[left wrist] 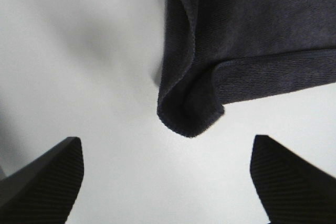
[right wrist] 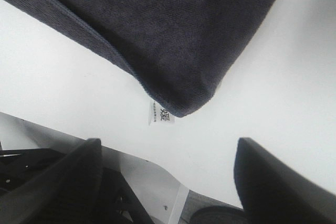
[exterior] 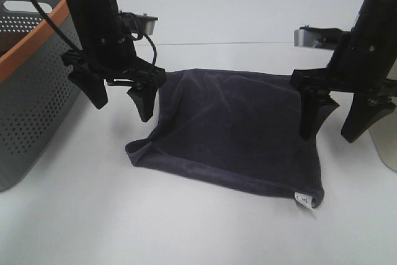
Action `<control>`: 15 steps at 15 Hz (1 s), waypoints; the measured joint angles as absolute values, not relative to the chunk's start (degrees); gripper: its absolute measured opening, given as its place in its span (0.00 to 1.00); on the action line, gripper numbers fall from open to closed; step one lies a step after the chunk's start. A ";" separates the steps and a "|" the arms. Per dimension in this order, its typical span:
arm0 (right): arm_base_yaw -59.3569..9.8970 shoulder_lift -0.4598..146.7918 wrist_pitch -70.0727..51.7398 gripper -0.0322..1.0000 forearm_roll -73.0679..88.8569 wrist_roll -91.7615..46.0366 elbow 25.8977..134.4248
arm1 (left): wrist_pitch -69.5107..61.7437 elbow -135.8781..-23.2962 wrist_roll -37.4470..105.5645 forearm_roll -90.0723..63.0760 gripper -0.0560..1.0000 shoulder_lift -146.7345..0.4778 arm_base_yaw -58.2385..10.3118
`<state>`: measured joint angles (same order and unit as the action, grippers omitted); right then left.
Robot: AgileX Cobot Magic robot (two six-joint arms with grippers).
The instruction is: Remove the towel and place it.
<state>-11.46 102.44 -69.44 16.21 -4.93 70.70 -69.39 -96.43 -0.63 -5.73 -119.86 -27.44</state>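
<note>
The towel (exterior: pixel 229 131), a dark navy-purple cloth, lies flat on the white table, with a small white tag (exterior: pixel 304 200) at its near right corner and a curled corner at its near left. My left gripper (exterior: pixel 121 98) hangs open just above the towel's left edge, nothing between its fingers. My right gripper (exterior: pixel 338 122) hangs open at the towel's right edge, also holding nothing. The left wrist view shows the folded towel corner (left wrist: pixel 191 111) beyond the spread fingers (left wrist: pixel 47 177). The right wrist view shows the tagged corner of the towel (right wrist: pixel 173 35) and its tag (right wrist: pixel 160 113).
A grey perforated basket (exterior: pixel 31 91) with an orange rim stands at the left edge of the table. A pale object (exterior: pixel 386 144) sits at the far right edge. White tabletop (exterior: pixel 186 228) lies in front of the towel.
</note>
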 joint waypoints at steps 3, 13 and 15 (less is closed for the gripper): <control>-11.46 95.74 -69.44 0.64 16.21 -3.84 70.70 | -69.39 -96.43 -0.80 -5.61 0.82 -115.39 -27.44; -11.46 83.48 -69.67 0.64 10.37 5.04 84.63 | -69.56 -96.43 -1.89 -5.44 0.82 -100.44 -20.51; -9.45 80.84 -69.79 0.64 0.00 11.86 84.86 | -69.61 -96.43 -1.26 -3.95 0.82 -95.86 -12.09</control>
<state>-9.45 80.84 -69.79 0.00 11.86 84.86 -69.61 -96.43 -1.26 -3.95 -95.86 -12.09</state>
